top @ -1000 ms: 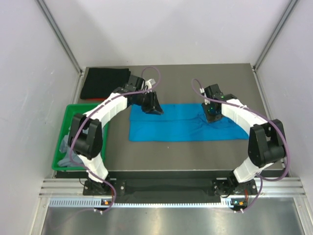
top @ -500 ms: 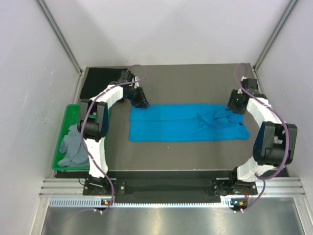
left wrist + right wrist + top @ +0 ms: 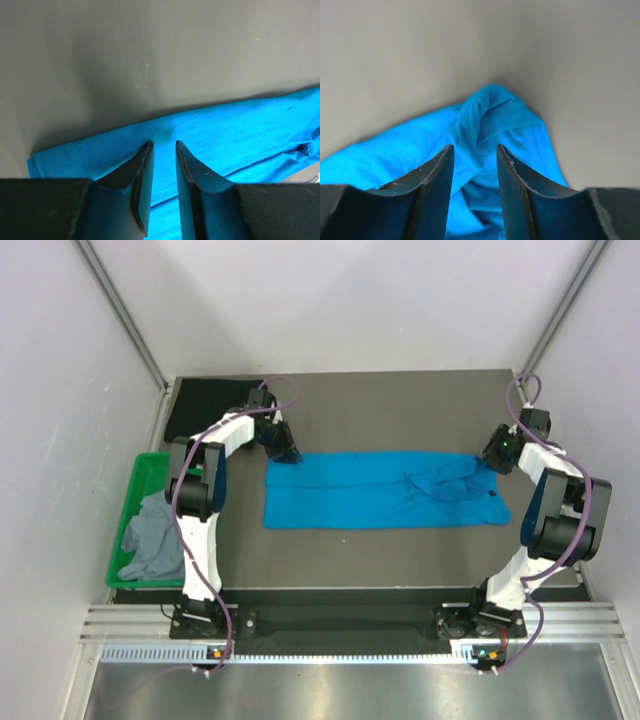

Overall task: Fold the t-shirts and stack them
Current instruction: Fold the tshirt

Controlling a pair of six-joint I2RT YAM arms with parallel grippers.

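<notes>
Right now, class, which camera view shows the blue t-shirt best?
The top external view: it shows the whole blue t-shirt laid out flat, rumpled toward the right. The left wrist view catches only one edge strip; the right wrist view only a bunched corner.

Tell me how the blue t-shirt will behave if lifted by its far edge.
Probably floppy: the blue t-shirt lies flat, its right end bunched into folds. Lifted by its far edge it would likely sag and drape. Pushed, it should wrinkle rather than slide whole.
</notes>
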